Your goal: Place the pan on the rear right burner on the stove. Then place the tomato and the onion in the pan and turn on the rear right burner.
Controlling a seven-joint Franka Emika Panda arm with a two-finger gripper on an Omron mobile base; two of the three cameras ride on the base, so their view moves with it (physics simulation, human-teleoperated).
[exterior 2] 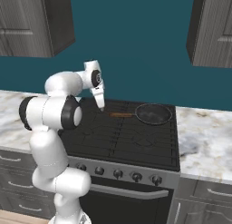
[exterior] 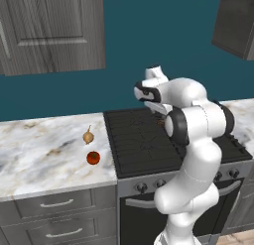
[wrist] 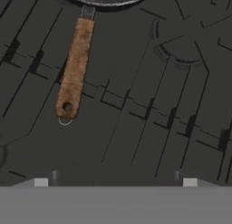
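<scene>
A: Where does the pan (exterior 2: 153,113) sit relative to the stove (exterior 2: 129,137)?

B: On the stove's rear right burner (exterior 2: 152,119), bowl centred on that grate section, wooden handle pointing left across the back row of grates. So the first step of the task looks done.

A: And the gripper (exterior 2: 101,109)?

B: It hangs above the stove's rear middle, just off the free end of the handle, fingers spread wide with nothing between them. The hand view looks straight down at the handle end and the grate under it, which fits a hand that has no grip on the pan.

A: Why is it empty?

B: Probably because the handle comes next. The tomato (exterior: 93,157) and the onion (exterior: 88,137) both lie on the marble counter (exterior: 44,154) left of the stove, the onion behind the tomato, close together but apart, well away from the pan.

A: What does the next move call for?

B: Likely a move down, onto the free end of the pan handle. The tomato and the onion are round and may roll if nudged.
</scene>
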